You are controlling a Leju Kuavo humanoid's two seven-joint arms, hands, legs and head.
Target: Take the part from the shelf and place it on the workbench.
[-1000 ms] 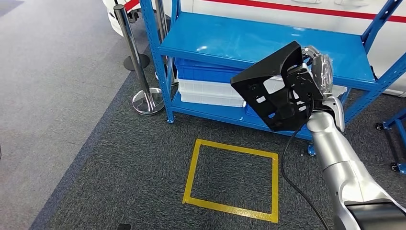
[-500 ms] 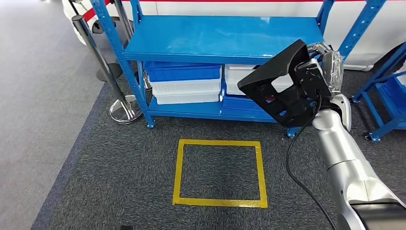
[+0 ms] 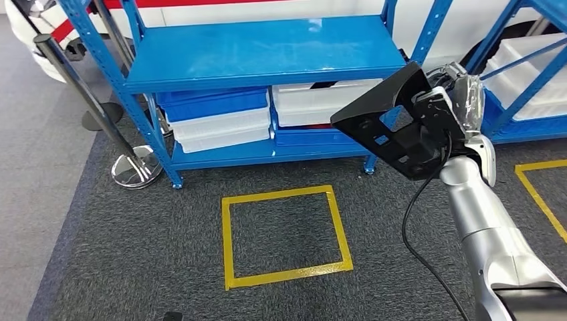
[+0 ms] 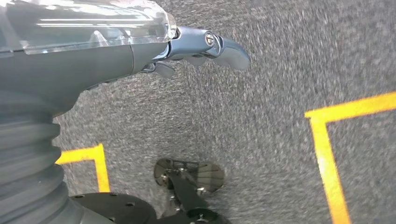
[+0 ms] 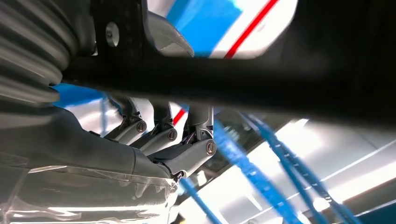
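My right hand [image 3: 460, 93] raised in front of blue shelf [image 3: 267, 50], fingers [image 5: 187, 156] curled onto black part [image 3: 394, 120]; part gripped, tilted, held in air clear of shelf, above grey carpet [image 3: 134, 254]. My left hand [image 4: 140, 51] hangs low over carpet, fingers [image 4: 219, 46] extended, close together, nothing in them. Yellow tape square [image 3: 284, 234] on carpet before shelf. White and blue bins [image 3: 220, 120] on lower shelf level. Chrome post [image 3: 87, 93] with round base left of shelf.
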